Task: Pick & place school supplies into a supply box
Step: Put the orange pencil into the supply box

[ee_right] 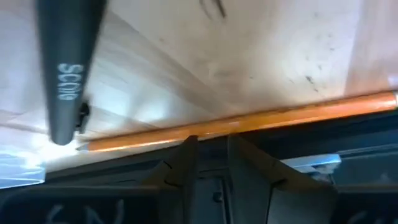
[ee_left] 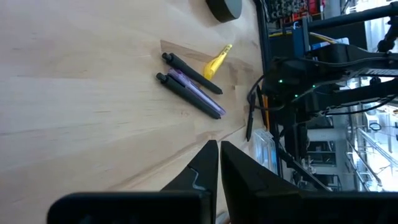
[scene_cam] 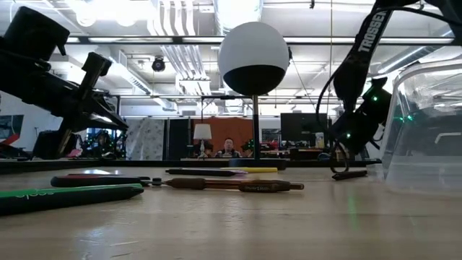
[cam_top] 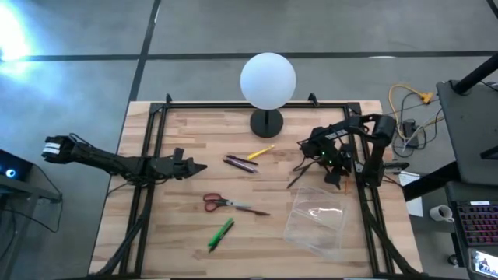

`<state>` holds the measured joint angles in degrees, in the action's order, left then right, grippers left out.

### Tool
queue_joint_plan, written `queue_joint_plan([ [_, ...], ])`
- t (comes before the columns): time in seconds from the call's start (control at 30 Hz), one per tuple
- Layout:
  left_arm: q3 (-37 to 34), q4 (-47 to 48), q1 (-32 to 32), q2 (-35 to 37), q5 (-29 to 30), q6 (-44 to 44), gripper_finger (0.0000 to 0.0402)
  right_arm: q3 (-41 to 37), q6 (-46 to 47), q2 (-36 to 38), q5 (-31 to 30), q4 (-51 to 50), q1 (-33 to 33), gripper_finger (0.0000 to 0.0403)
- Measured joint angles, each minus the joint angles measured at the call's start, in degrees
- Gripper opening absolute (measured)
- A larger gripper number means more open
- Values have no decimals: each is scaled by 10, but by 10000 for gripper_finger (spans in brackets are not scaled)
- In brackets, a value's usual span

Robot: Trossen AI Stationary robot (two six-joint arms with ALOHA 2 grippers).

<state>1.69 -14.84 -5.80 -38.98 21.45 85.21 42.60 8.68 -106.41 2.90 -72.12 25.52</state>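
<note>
Clear shallow rectangular plastic supply box (cam_top: 315, 220) is sitting lower right on the wooden tabletop (cam_top: 171, 233). Right end effector (cam_top: 333, 173), fingers nearly closed, is hovering by its upper edge over an orange pencil (ee_right: 249, 123) and dark pen (cam_top: 297, 177), gripping nothing. Left end effector (cam_top: 196, 167) is idling mid-left, fingers closed, empty. Red-handled scissors (cam_top: 222, 204) and green marker (cam_top: 221, 233) are lying centre, open room around.

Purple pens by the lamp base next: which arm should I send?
Left, probably. The left claw hangs just beside the purple pens, pointed at them, with nothing in it and bare table between. The right claw sits farther off, near the supply box, by a dark pen.
</note>
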Motion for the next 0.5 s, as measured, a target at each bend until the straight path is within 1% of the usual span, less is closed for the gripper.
queue_joint_plan([
  [0.17, 0, 0, 0, 0, 0, 0, 3, -2, -6, 11, 9, 10, 0, 75],
  [0.3, 0, 0, 0, 0, 0, 0, 3, -2, -11, 31, 19, 17, 0, 78],
  [0.4, 0, 0, 0, 0, 0, 0, 3, 2, -14, 65, 39, 29, 0, 81],
  [0.5, 0, 0, 0, 0, 0, 0, 3, 14, -22, 120, 59, 54, 0, 81],
])
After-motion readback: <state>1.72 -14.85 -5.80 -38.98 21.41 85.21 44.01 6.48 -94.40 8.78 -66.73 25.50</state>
